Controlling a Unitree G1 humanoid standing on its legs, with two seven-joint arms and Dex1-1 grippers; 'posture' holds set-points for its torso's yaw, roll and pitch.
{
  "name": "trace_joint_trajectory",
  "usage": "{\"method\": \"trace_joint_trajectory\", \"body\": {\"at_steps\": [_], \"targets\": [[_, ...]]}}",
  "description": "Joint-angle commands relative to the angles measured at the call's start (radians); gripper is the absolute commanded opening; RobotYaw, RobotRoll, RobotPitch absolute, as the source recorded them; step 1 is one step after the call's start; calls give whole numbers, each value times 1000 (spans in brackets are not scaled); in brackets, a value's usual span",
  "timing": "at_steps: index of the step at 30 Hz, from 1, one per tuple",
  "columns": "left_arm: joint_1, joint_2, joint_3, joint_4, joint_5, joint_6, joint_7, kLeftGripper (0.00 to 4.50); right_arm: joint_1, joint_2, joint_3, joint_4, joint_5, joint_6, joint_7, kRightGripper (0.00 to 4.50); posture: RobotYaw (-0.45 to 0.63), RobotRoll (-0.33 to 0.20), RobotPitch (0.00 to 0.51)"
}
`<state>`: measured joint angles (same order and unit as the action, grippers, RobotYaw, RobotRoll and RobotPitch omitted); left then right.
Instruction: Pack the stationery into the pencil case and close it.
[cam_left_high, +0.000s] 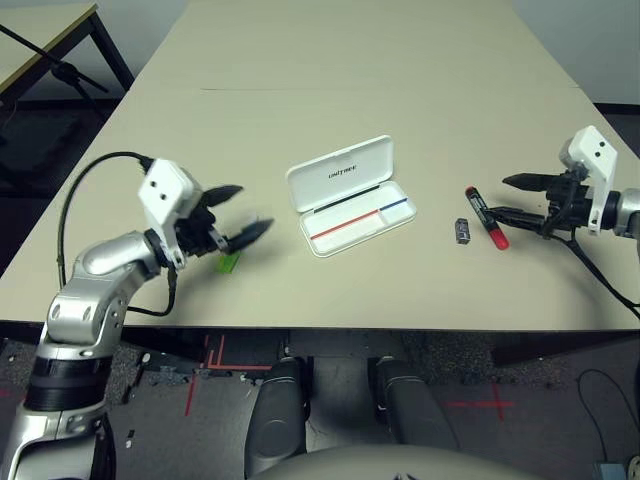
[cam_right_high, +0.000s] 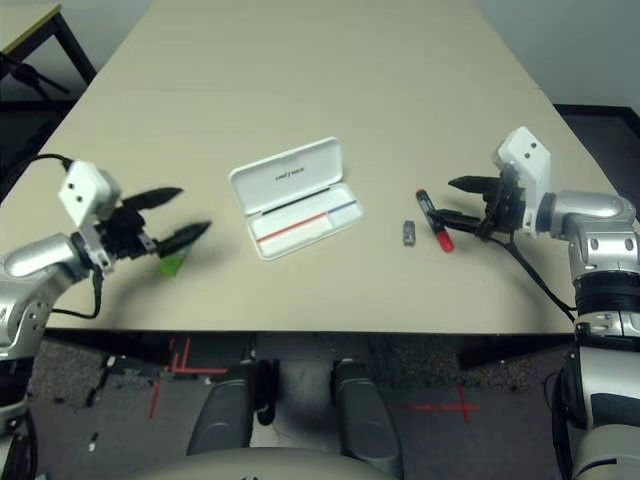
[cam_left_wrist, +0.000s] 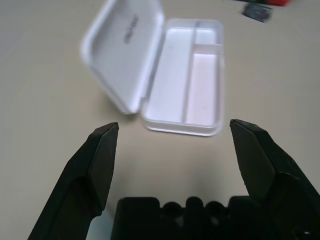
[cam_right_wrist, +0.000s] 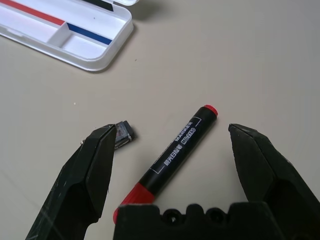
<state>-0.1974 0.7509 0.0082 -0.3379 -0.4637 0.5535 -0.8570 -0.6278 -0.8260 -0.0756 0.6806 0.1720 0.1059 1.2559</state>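
Both end effectors gape empty: left (cam_left_high: 238, 213) by the open pencil case (cam_left_high: 350, 196), right (cam_right_wrist: 172, 145) over the red marker (cam_right_wrist: 170, 159).

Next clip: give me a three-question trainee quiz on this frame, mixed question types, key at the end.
1. True or false: the pencil case lies shut.
2. Which item lies nearest the right gripper?
A. green highlighter
B. red marker
C. small dark piece
3. Fill in: the highlighter lies on the table by the ___ gripper.

Key:
1. False; its lid stands open and the tray is empty.
2. B
3. left; both grippers are open, holding nothing.
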Motion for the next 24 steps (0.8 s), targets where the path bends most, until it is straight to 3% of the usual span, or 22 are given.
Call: {"method": "trace_joint_trajectory", "body": {"at_steps": [1, 5, 11, 24], "targets": [[-58, 27, -93, -62, 21, 96, -14, 4477, -18, -3, 24, 31, -24, -25, 11, 4500, 21, 0, 137], [-143, 43, -220, -61, 85, 160, -25, 4477, -23, 3, 36, 40, -27, -35, 10, 4500, 22, 0, 133], [-230, -3, -362, -2, 174, 161, -25, 4477, -15, 14, 42, 33, -32, -41, 5, 4500, 9, 0, 127], [-333, -92, -475, 129, 291, 120, -69, 4477, 9, 30, 44, 6, -32, -46, -8, 4500, -14, 0, 126]]}}
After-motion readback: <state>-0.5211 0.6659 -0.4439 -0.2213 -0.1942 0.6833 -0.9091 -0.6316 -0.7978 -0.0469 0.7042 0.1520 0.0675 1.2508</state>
